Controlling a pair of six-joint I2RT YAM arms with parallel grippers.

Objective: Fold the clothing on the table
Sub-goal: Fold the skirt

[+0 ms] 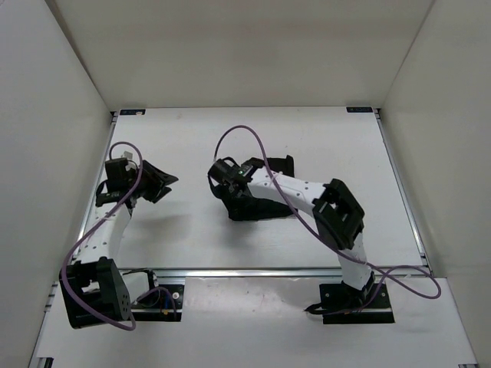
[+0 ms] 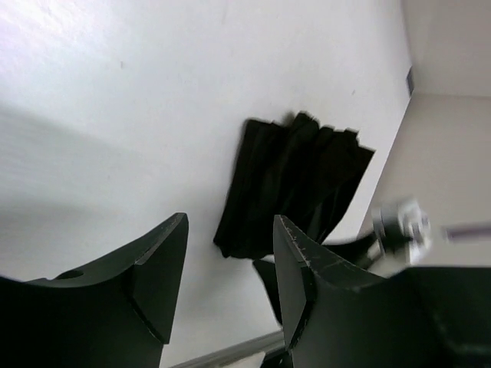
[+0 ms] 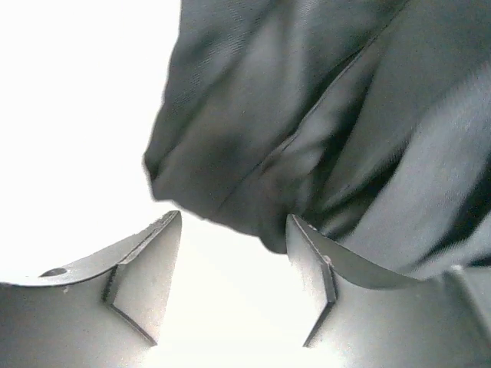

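The clothing is seen gathered into one compact, layered bundle on the table, so most of the folding is judged to be done. Its creases and uneven far edge suggest that squaring up, or one more fold, may be left; this cannot be settled, since much of it is hidden under the right arm in the overhead view.

The right gripper is held with its jaws spread and nothing pinched between them. Only bare table is seen in the gap, and the near edge of the cloth lies just ahead of the fingertips, bulging close to one finger. The left gripper is likewise spread and empty, with the bundle well ahead of it and slightly to one side.

From the left wrist, the pleats are seen running away from that gripper. The long axis is therefore judged to lie along its line of sight, with the narrower end pointed toward it and the wider, jagged end pointed away
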